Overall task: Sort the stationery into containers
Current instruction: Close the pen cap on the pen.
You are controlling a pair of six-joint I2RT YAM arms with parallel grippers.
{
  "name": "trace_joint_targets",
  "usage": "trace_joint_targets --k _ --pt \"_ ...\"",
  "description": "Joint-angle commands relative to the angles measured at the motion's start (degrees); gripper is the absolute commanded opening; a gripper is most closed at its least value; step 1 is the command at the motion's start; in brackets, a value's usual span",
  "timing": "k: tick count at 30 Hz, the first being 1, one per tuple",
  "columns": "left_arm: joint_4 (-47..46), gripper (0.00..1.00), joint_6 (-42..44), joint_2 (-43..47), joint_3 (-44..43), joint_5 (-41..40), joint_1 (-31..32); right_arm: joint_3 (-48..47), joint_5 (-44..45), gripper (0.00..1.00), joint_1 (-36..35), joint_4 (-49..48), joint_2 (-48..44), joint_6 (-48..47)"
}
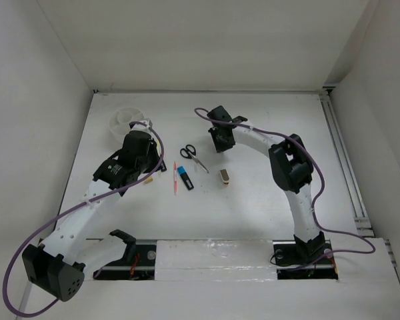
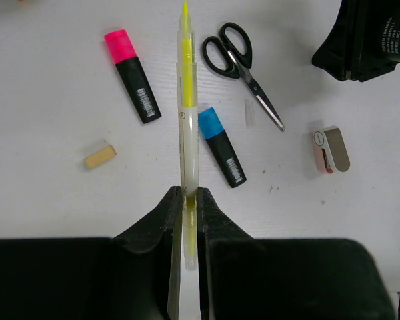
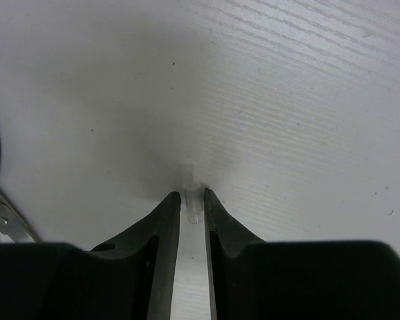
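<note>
The left gripper (image 2: 190, 193) is clamped on the lower end of a yellow pen (image 2: 189, 120), held above the table (image 2: 47, 220). Below lie the scissors (image 2: 243, 63), pink highlighter (image 2: 133, 77), blue highlighter (image 2: 221, 147) and eraser (image 2: 100, 157). The white tub (image 1: 123, 120) sits at the far left. The right gripper (image 3: 192, 197) stands narrow around a small clear piece (image 3: 190, 175); whether it grips it, I cannot tell.

We read this as a robotics lab cell: bare white table (image 1: 253, 213) boxed by plain white walls (image 1: 40, 100) beyond and either side of the left gripper (image 2: 189, 195) and right gripper (image 3: 192, 199), arm bases (image 1: 300, 250) bolted at the near edge, purple cable (image 1: 6, 280) looping loose.
</note>
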State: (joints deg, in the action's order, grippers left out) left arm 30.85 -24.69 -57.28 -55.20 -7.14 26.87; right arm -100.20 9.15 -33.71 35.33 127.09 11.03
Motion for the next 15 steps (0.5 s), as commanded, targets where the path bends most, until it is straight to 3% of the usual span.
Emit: trace_joint_targets --k 1,5,8,11,15 --pt "-1.5 0.0 -0.01 0.76 0.18 -0.42 -0.15 -0.96 -0.71 0.26 0.14 -0.79 2.55 -0.74" --pt "-1.5 0.0 -0.01 0.76 0.18 -0.42 -0.15 -0.96 -1.24 0.02 0.66 -1.32 3.08 -1.27" --pt "-1.5 0.0 -0.01 0.24 0.18 0.27 -0.15 1.5 -4.82 0.0 1.28 -4.12 0.81 -0.57" --pt "-2.45 0.0 1.39 -0.29 -0.35 4.22 -0.15 9.74 -12.97 0.0 1.81 -13.6 -8.41 3.29" --pt "-9.11 0.0 3.86 1.72 1.23 18.0 -0.15 23.44 -15.74 0.0 0.77 -30.2 -25.27 17.06"
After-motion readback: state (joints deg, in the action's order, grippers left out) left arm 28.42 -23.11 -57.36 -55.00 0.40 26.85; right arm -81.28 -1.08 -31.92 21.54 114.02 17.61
